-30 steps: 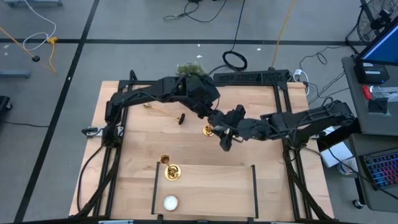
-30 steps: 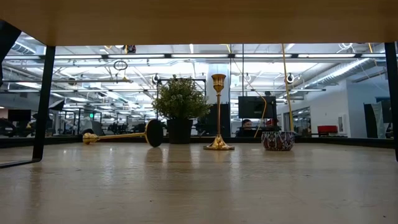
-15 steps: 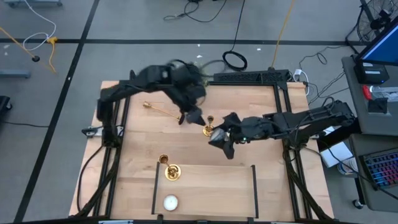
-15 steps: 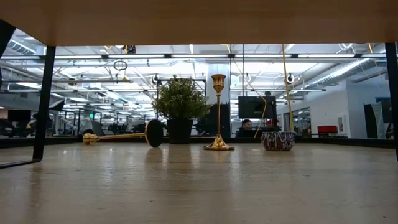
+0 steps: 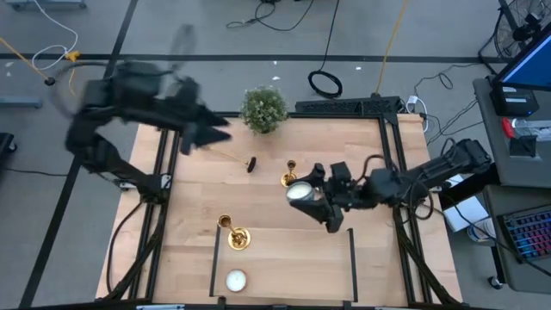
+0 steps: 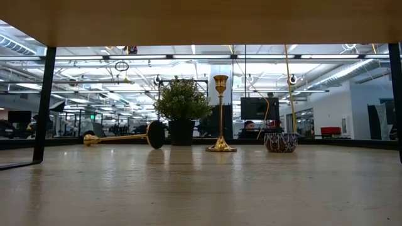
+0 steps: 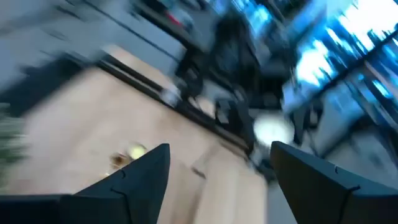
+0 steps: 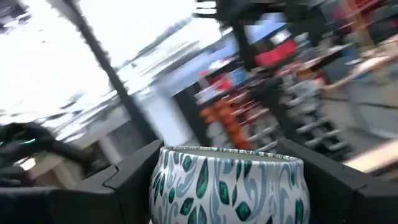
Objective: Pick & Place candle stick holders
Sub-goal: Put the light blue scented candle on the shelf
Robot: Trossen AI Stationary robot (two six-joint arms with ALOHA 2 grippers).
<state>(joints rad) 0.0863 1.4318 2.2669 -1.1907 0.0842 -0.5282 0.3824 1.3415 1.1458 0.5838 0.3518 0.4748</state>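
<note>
Near the counter's (image 5: 370, 258) middle, my right gripper (image 8: 227, 186) holds a patterned tin (image 8: 227, 183) beside the upright candle stick holder (image 5: 289, 172). My left gripper (image 7: 217, 168) hangs spread and empty over the far-left edge.

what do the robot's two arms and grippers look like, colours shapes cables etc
Both arms are dark, nearly black, built of chunky jointed segments. The left gripper ends in two broad, flat, matte black fingers with angled edges, tapering toward the tips. The right gripper has the same dark angular fingers. In the high view, thin black cables run along the right arm. No markings are legible.
</note>
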